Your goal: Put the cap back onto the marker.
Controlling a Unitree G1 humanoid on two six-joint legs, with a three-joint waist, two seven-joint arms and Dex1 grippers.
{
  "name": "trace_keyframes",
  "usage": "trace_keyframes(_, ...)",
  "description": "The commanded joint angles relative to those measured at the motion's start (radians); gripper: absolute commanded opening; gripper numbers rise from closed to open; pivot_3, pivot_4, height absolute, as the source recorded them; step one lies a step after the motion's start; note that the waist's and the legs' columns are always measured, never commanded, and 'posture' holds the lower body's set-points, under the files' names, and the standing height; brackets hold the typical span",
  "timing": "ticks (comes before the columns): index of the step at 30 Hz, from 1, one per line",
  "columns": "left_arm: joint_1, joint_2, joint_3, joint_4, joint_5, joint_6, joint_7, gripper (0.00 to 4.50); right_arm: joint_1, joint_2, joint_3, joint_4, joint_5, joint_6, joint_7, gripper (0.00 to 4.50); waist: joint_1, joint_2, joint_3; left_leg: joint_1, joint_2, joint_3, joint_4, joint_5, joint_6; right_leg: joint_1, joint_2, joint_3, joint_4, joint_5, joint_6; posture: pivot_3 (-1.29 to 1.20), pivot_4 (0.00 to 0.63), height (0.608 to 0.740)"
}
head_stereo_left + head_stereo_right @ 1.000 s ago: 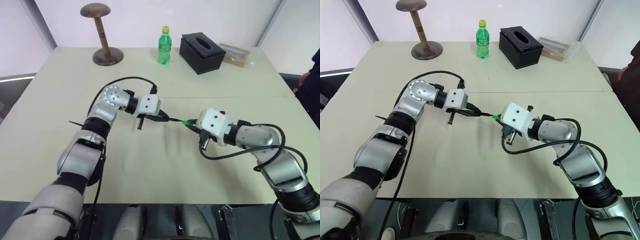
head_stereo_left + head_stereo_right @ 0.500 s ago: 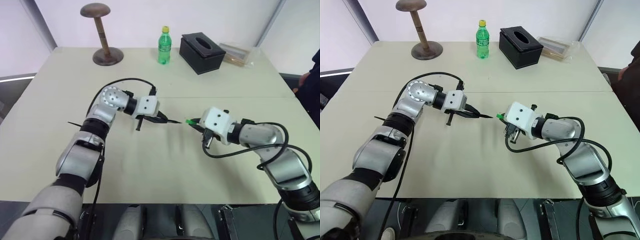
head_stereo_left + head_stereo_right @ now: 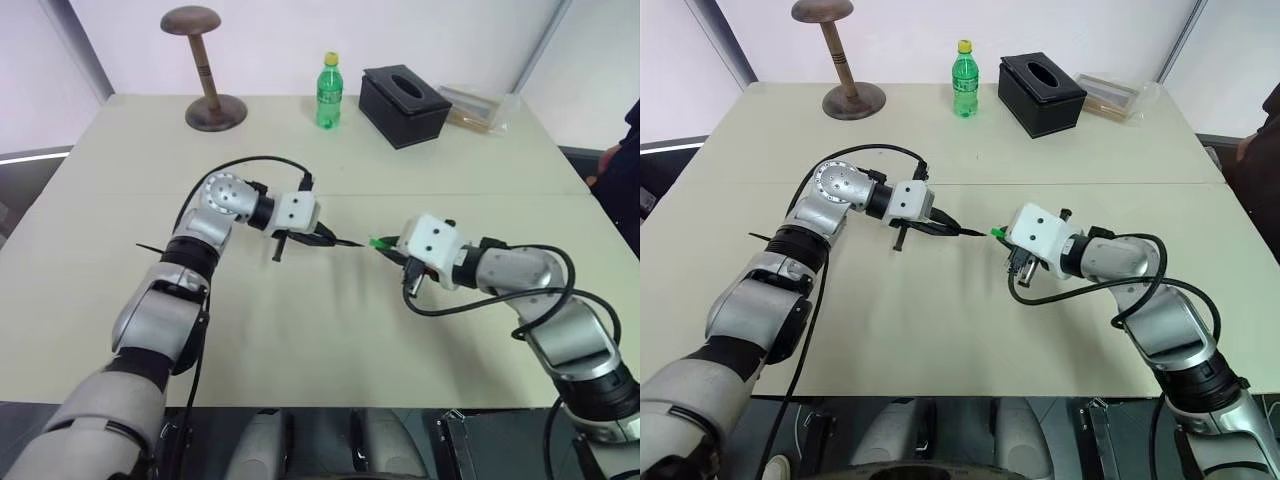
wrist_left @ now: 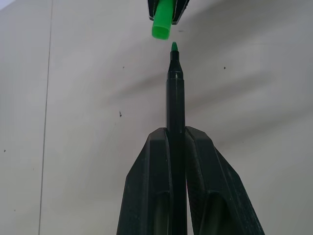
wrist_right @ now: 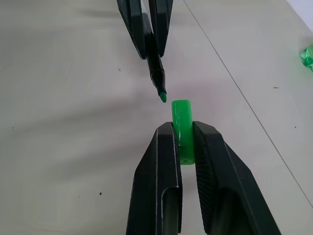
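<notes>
Left gripper [image 4: 175, 147] clamped on the marker [image 4: 175, 107]; right gripper [image 5: 183, 142] clamped on the cap [image 5: 182, 125]. Tip just short of the cap mouth, slightly off-axis. Align first, then slide the cap on straight.

Green cap [image 5: 182, 128] clamped between the right gripper's [image 5: 183, 134] jaws, marker [image 5: 157, 71] tip just beyond, untouched.
</notes>
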State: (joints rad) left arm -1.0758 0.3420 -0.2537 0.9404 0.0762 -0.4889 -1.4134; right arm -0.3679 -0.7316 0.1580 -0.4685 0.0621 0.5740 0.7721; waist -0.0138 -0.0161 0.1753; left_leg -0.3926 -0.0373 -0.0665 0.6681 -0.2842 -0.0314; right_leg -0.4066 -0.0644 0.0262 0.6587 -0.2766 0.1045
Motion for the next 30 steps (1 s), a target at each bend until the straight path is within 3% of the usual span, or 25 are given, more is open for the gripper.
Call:
trace_keyframes(1,-0.024,-0.001,0.006,-0.021,-0.015,-0.008,0.004,0.0,-0.009,0.004,-0.007,-0.038,0.002,-0.002,-0.007,0.02,0.0,0.0,0.0,0.0,0.0,0.0,0.0,0.0,0.0,0.0,0.0,0.0,0.0,0.0,0.0,0.0,0.15,0.74)
trace_keyframes(30,-0.027,-0.002,0.007,-0.025,-0.017,-0.005,0.002,0.0,0.0,-0.003,0.002,-0.046,0.003,0.006,0.009,0.02,0.0,0.0,0.0,0.0,0.0,0.0,0.0,0.0,0.0,0.0,0.0,0.0,0.0,0.0,0.0,0.0,0.15,0.74)
